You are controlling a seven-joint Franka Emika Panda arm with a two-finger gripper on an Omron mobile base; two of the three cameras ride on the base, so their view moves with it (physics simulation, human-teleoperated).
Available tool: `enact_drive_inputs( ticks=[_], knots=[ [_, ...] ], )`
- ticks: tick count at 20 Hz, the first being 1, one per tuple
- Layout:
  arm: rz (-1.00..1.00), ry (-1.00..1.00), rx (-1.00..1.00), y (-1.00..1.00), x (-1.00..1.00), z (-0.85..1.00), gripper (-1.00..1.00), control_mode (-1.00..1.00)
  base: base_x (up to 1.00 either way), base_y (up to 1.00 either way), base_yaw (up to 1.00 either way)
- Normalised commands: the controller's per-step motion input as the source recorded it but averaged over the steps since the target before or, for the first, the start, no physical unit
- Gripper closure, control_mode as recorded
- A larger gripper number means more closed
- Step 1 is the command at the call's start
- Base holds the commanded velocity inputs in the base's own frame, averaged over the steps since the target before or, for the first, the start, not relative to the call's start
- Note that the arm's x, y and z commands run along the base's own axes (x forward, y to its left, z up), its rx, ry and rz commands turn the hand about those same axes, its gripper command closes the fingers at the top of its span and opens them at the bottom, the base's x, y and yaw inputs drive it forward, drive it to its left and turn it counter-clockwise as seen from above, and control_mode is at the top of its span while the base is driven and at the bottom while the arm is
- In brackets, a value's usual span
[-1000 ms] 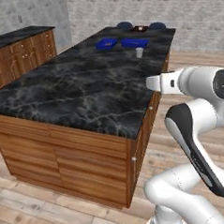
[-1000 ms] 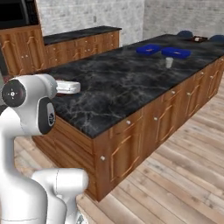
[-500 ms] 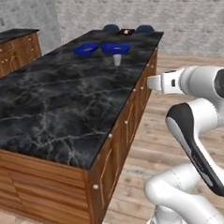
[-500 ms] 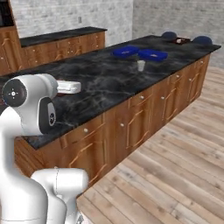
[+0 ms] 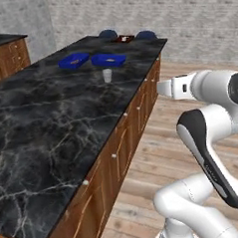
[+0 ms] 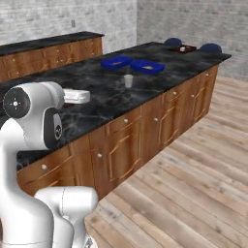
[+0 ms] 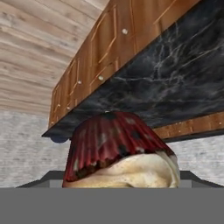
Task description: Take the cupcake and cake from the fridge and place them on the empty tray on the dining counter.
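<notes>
We note the cupcake [image 7: 120, 153] large and close in the hand view, dark red-brown ribbed wrapper uppermost in that rolled picture, tan top toward the lower edge. It sits right at the gripper, whose jaws stand wide and appear clamped on it; the finger tips themselves are hidden behind the cupcake, so the contact points cannot be made out.

From the base views, the arm is folded close to the robot's body, its hand end held level beside the long edge of the dining counter, our table [image 5: 51, 125], black marble with white veins over a brown wooden base with panelled doors and small knobs. In the right base view the hand end overlaps the marble top.

At the far end of the table lies the dark reddish-brown tray [image 5: 122, 39], with something small and pale on it that we cannot identify at this size. Two dark blue rounded shapes, which we cannot identify, sit either side of it. Nearer us sit two bright blue trays [image 5: 91, 59] side by side, and just in front of them a small pale cup [image 5: 107, 75], upright.

Wooden plank floor [image 6: 193, 174] runs alongside; a wall-side counter [image 6: 53, 51] stands beyond.
</notes>
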Motion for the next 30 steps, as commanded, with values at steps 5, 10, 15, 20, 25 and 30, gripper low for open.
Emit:
enact_drive_inputs(
  ticks=[5,10,15,20,25,30],
  knots=[
    [0.00,0.00,0.00,0.00,0.00,0.00,1.00,1.00,0.99,-1.00,0.00],
    [0.00,0.00,0.00,0.00,0.00,0.00,1.00,1.00,0.99,-1.00,0.00],
    [0.00,0.00,0.00,0.00,0.00,0.00,1.00,1.00,1.00,-1.00,0.00],
    [0.00,0.00,0.00,0.00,0.00,0.00,1.00,1.00,1.00,-1.00,0.00],
    [0.00,0.00,0.00,0.00,0.00,0.00,1.00,1.00,1.00,-1.00,0.03],
    [0.00,0.00,0.00,0.00,0.00,0.00,1.00,1.00,1.00,-1.00,0.04]
  ],
)
